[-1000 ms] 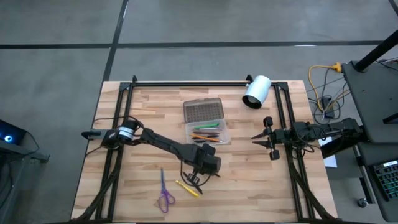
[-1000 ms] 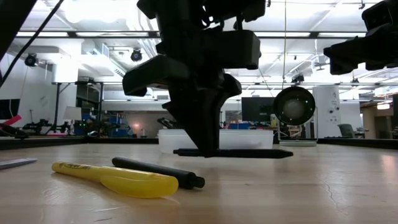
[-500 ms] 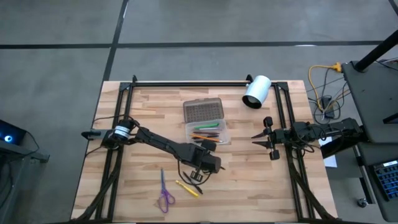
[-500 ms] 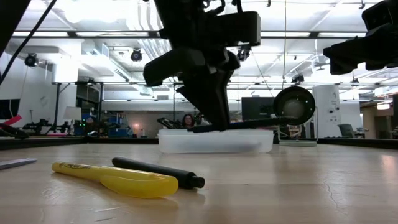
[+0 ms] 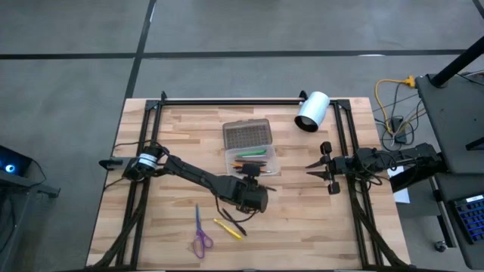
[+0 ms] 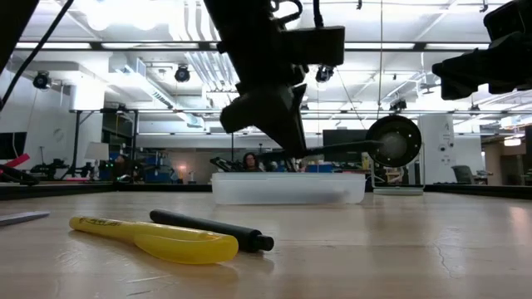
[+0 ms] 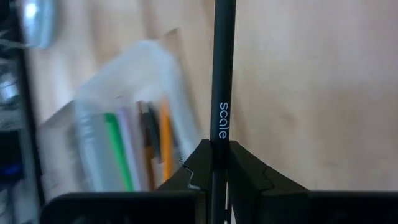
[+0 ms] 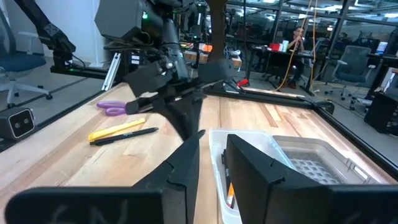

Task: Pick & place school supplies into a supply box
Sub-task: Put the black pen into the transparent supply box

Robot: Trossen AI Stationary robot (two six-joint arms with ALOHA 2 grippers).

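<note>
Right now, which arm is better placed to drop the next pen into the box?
Left. Its gripper is shut on a black pen just beside the box; the right gripper waits, holding nothing, at the table's right edge.

One camera hangs overhead, looking straight down on the whole surface [image 5: 302, 219]. Another sits at surface height, looking level into the room. Each wrist camera looks forward, close past its own fingers. All four views share the supply box [image 5: 252, 160] [image 6: 288, 188] [image 7: 124, 143] [image 8: 292, 158].
</note>
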